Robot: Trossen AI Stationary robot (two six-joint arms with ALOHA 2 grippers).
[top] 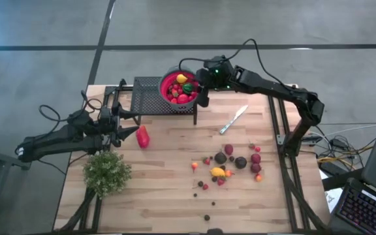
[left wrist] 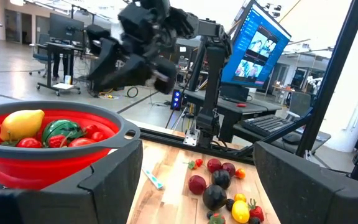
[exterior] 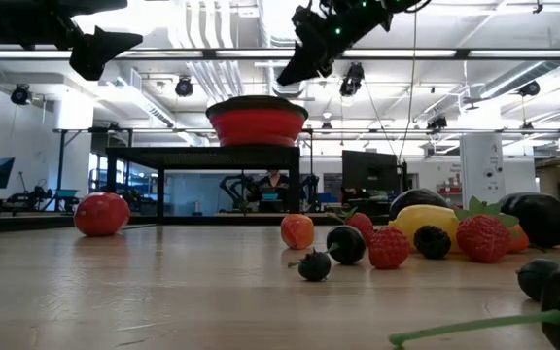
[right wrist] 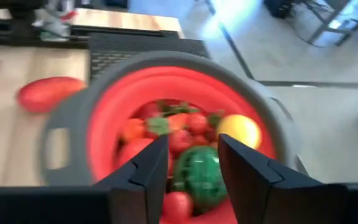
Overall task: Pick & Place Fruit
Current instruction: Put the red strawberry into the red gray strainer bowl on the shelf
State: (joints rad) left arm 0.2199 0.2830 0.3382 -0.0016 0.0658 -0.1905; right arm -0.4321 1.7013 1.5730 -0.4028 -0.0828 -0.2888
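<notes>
Desk (top: 168,196), wooden, seen from above.

Near edge: a few tiny dark berries (top: 207,218) scattered singly.

Near left: bushy green plant (top: 107,172), upright.

Middle right: cluster of small fruit (top: 230,163) lying loose on the desk, in maroon, red, orange and yellow; one yellow piece (top: 218,172) at its near side, dark round ones (top: 241,162) at the centre.

Middle left: larger red piece (top: 142,136), alone, just beside the left pincer (top: 133,132). That pincer hangs above the desk with fingers spread wide, nothing between them.

Beyond the cluster: silver knife (top: 234,120), lying at a slant.

Far centre: black mesh stand (top: 147,96) carrying a red bowl (top: 169,81) with a grey rim. Inside it: a yellow fruit (right wrist: 238,129), a green one (right wrist: 197,170) and several red ones.

Right pincer (right wrist: 192,163): directly over the bowl, fingers parted a little, nothing pinched between them.

Beyond the desk: grey floor, monitors, workbenches.
</notes>
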